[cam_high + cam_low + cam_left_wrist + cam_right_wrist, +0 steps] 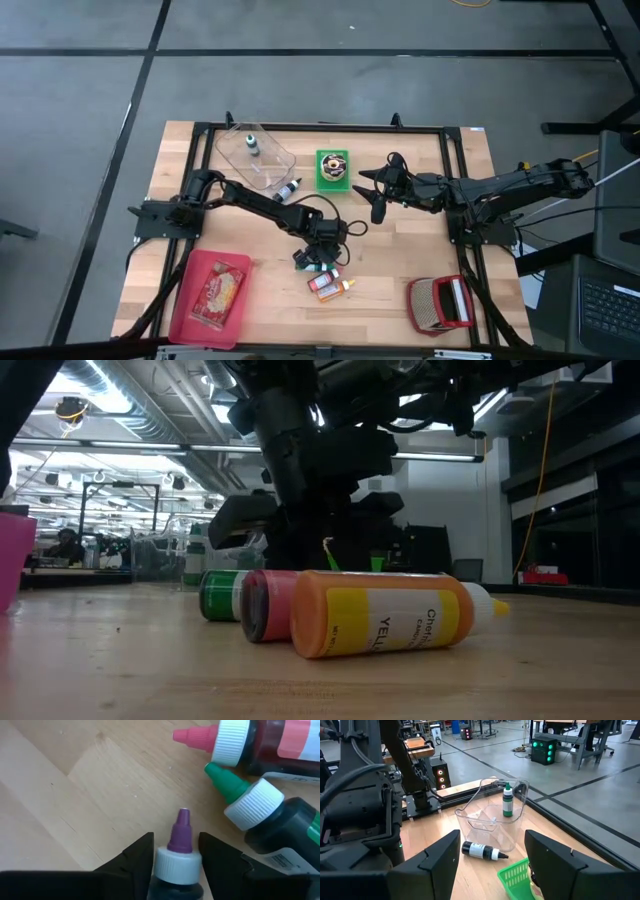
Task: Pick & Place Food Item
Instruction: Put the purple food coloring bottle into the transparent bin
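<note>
Between left gripper's (175,865) jaws: purple-tipped bottle (179,857).

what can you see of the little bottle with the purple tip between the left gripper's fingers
The small dark bottle with a purple nozzle has a pointed purple tip on a ribbed white plastic collar, with a dark body below, mostly hidden. It sits between the left gripper's two dark fingers, which flank the collar closely; whether they press it cannot be told. Its tip points over the pale wooden table, towards the green-tipped bottle and the pink-tipped bottle lying close by, touching neither.
</note>
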